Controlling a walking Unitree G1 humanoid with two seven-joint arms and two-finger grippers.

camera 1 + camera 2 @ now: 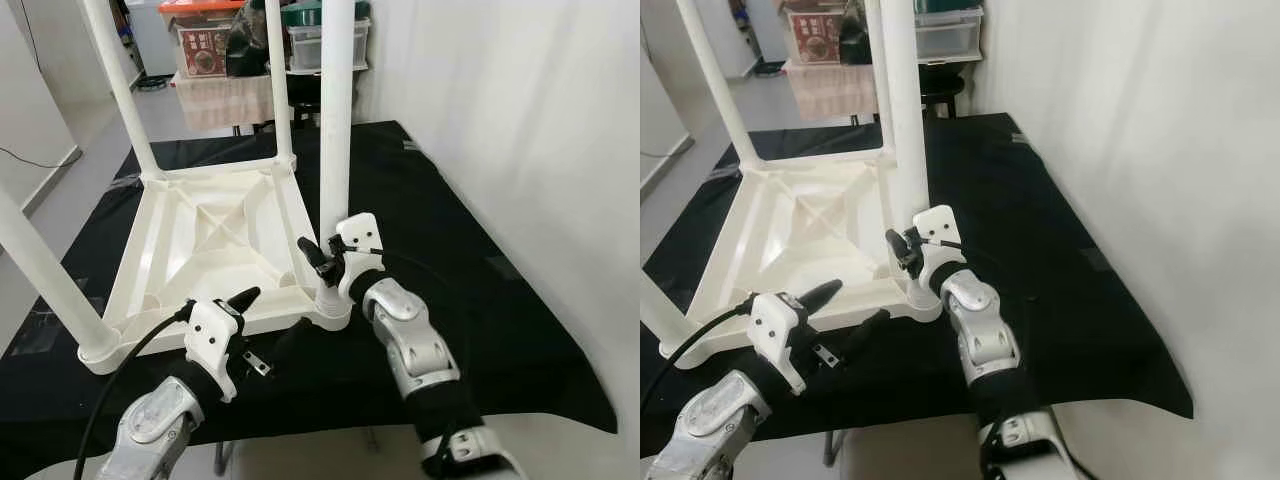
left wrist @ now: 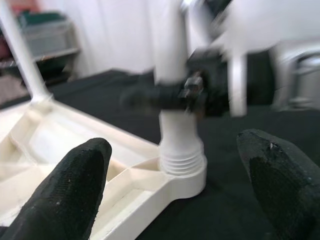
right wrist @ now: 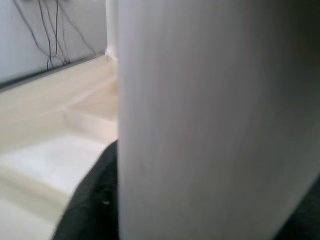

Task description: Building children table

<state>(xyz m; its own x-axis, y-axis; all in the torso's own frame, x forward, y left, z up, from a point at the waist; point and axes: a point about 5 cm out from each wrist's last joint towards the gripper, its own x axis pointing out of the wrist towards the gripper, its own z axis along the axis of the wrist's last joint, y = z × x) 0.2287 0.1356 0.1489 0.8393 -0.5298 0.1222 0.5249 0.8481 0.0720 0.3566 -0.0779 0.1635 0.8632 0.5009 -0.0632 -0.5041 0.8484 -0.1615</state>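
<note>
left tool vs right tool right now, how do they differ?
The right tool is closed around the near table leg just above its socket; the left tool is open and holds nothing. The right tool is up at the leg; the left tool hovers lower, near the tabletop's front edge. Both have black fingers.

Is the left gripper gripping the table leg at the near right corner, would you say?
No, the left gripper hangs open short of it; the right gripper holds that leg.

A black-covered worktop [image 1: 470, 300] stands against a white wall. On it lies an upturned white children's table [image 1: 215, 250], legs pointing up, seemingly flat on the cloth.
</note>
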